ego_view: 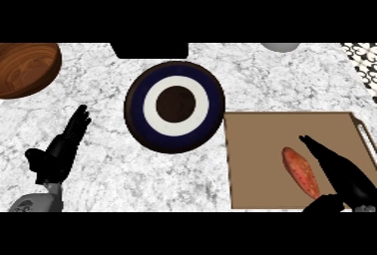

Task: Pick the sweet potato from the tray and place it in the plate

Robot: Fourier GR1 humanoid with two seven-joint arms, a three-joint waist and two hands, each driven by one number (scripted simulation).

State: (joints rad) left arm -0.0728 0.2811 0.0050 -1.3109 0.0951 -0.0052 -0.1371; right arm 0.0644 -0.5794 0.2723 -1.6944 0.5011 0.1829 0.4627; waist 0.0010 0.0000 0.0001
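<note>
I'm seeing my right hand lying fingers straight beside the sweet potato on the tray, lower right; left hand resting straight-fingered lower left, plate sitting center.

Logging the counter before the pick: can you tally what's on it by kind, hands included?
Plates: 1, the dark plate with a white ring
Trays: 1, the brown tray
Sweet potatoes: 1, the sweet potato on the tray
Wooden bowls: 1, the wooden bowl
Hands: 2, left hand, right hand
Black objects: 1, the black object at the back edge
Grey round objects: 1, the grey round object at the back edge
Total: 8
</note>
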